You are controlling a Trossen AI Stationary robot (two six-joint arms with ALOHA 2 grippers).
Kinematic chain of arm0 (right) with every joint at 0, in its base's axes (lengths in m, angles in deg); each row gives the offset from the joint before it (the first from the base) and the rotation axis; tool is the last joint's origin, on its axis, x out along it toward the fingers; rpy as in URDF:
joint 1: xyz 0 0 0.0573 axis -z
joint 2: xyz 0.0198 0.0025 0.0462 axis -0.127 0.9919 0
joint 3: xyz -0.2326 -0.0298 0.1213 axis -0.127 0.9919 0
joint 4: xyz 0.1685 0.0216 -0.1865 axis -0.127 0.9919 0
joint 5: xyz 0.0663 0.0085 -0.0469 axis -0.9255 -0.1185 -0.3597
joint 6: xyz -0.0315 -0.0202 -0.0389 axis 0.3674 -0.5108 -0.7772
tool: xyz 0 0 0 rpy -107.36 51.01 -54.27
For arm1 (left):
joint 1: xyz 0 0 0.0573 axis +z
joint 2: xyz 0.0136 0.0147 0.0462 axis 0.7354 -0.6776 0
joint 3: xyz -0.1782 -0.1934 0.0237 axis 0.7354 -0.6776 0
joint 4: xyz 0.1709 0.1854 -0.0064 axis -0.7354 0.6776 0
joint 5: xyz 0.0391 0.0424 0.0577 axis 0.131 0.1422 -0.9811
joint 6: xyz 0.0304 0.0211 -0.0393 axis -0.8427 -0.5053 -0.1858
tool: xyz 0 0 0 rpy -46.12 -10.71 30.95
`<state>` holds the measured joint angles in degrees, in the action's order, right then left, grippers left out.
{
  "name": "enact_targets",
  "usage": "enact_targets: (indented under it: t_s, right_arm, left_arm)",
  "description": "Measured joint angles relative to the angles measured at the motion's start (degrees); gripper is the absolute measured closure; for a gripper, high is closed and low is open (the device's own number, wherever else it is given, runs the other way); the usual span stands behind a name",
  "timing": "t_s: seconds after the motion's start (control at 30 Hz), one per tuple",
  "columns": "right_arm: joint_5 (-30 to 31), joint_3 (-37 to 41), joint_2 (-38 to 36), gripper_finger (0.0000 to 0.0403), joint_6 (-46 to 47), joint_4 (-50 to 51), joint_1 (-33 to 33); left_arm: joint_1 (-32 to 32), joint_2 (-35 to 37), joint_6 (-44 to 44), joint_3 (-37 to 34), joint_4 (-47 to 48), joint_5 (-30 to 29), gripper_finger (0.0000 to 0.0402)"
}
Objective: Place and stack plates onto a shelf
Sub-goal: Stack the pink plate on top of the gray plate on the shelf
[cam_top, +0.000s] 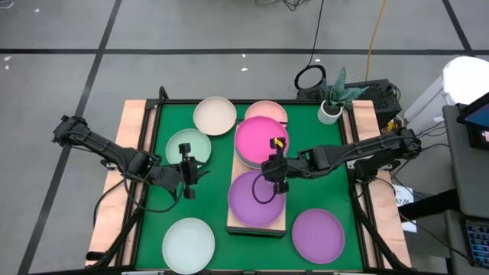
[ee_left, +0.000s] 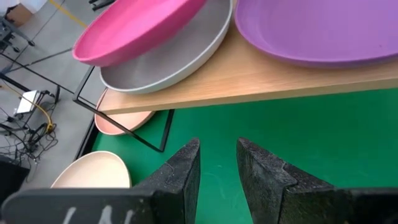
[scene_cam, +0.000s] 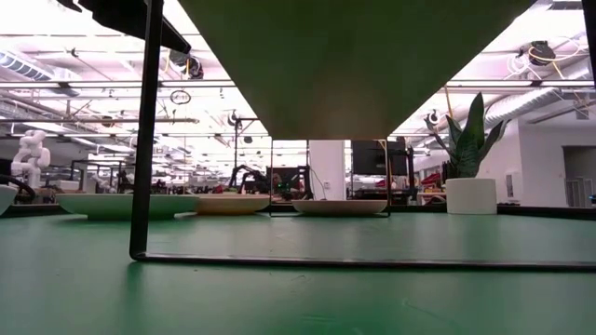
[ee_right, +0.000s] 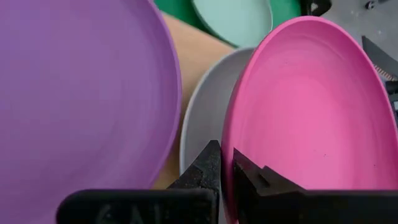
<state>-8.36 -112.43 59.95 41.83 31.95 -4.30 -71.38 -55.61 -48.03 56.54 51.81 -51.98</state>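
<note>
The light-wood shelf (cam_top: pixel 238 220) stands mid-table. A purple plate (cam_top: pixel 252 200) lies on its near end. At its far end a magenta plate (cam_top: pixel 258 139) sits tilted in a pale grey-white plate (ee_right: pixel 202 118). My right gripper (cam_top: pixel 273 172) is shut on the magenta plate. My left gripper (cam_top: pixel 186 174) hovers left of the shelf, near a mint plate (cam_top: pixel 189 145), with its fingers slightly apart (ee_left: pixel 217 165) and empty. My right gripper pinches the magenta plate's rim (ee_right: pixel 227 140) on the side toward the purple plate, one finger (ee_right: pixel 249 174) inside the plate and one (ee_right: pixel 204 169) outside. The fingers point toward the table's left, slanting down. The plate is tilted, its far part resting in the grey-white plate (ee_left: pixel 168 65).
On the green mat lie a cream plate (cam_top: pixel 215 114), a pale pink plate (cam_top: pixel 267 112), a pale blue-white plate (cam_top: pixel 188 243) and a second purple plate (cam_top: pixel 318 235). A potted plant (cam_top: pixel 332 98) stands at the far right. The shelf rests on thin black wire legs (scene_cam: pixel 144 140).
</note>
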Motion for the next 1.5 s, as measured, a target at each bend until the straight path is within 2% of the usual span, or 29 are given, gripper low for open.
enact_targets:
  t_s: [0.6, 1.03, 1.33, 1.5]
  right_arm:
    - [-3.1, 0.0, 0.6, 0.0399, -1.5, -0.9, 0.0]
    - [-3.0, 0.0, 0.6, 0.0398, -1.2, -0.8, 0.0]
    - [-2.6, 0.0, 0.6, 0.0332, -0.9, -1.6, 0.0]
    - [-2.8, 0.0, 0.4, 0.0309, -0.8, -1.7, -0.4]
  left_arm:
    - [0.0, 0.0, -0.1, 0.0, 0.0, 0.0, 0.0291]
    - [0.0, 0.0, 0.0, 0.0, 0.0, 0.0, 0.0291]
    - [0.0, 0.0, 0.4, 0.0, 0.0, 0.0, 0.0291]
    - [0.0, 0.0, 0.6, 0.0, 0.0, 0.2, 0.0291]
